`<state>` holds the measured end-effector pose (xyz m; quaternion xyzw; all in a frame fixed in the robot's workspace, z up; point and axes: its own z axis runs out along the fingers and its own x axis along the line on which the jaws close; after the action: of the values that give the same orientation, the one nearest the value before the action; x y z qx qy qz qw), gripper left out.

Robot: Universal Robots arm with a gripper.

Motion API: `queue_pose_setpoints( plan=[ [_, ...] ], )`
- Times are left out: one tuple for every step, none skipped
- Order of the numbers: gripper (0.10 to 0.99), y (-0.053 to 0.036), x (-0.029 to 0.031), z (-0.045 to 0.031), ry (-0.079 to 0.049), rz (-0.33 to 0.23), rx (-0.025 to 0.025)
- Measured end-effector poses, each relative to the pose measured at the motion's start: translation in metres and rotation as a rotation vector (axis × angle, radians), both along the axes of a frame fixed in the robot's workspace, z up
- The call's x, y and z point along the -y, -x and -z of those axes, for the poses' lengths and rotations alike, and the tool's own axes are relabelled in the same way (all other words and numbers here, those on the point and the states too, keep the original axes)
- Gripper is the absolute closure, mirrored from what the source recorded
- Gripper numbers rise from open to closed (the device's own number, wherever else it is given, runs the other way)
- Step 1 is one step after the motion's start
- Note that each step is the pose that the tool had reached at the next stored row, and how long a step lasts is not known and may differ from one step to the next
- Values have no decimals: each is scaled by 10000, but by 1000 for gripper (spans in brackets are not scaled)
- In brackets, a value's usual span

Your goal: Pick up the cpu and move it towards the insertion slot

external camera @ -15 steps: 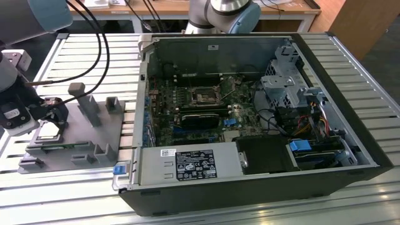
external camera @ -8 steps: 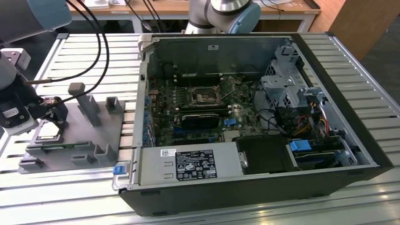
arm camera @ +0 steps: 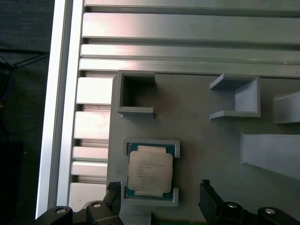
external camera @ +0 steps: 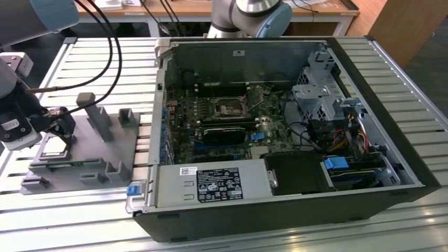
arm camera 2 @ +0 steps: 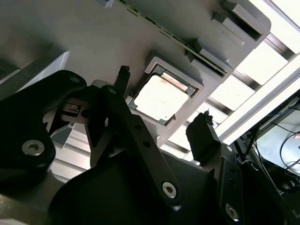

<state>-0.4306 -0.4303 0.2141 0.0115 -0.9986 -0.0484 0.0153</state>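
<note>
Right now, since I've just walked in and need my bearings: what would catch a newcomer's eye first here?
The open case dominates the exterior view, with the slot sitting mid-board. On that view's left, the cpu lies in a recess of the grey fixture. In both wrist views the end effector hangs over it, open, with a finger on either side of the chip.

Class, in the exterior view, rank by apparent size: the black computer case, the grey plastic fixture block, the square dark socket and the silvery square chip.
1. black computer case
2. grey plastic fixture block
3. square dark socket and silvery square chip: they look about alike, and differing distance makes ranking unsure.
</note>
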Motion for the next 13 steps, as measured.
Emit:
queue_pose_setpoints(
  plan=[
    [325, 0, 0, -4, 0, 0, 0],
    [325, 0, 0, -7, 0, 0, 1],
    [325, 0, 0, -11, -1, 0, 1],
    [325, 0, 0, -15, 0, 0, 1],
    [325, 0, 0, -19, 0, 0, 1],
    [325, 0, 0, -22, -1, 0, 1],
    [325, 0, 0, -26, -1, 0, 1],
    [325, 0, 0, -30, 0, 0, 1],
    [325, 0, 0, -34, 0, 0, 1],
    [325, 0, 0, -38, -1, 0, 1],
    [325, 0, 0, -42, 0, 0, 1],
    [325, 0, 0, -46, 0, 0, 1],
    [325, 0, 0, -50, 0, 0, 0]
  ],
)
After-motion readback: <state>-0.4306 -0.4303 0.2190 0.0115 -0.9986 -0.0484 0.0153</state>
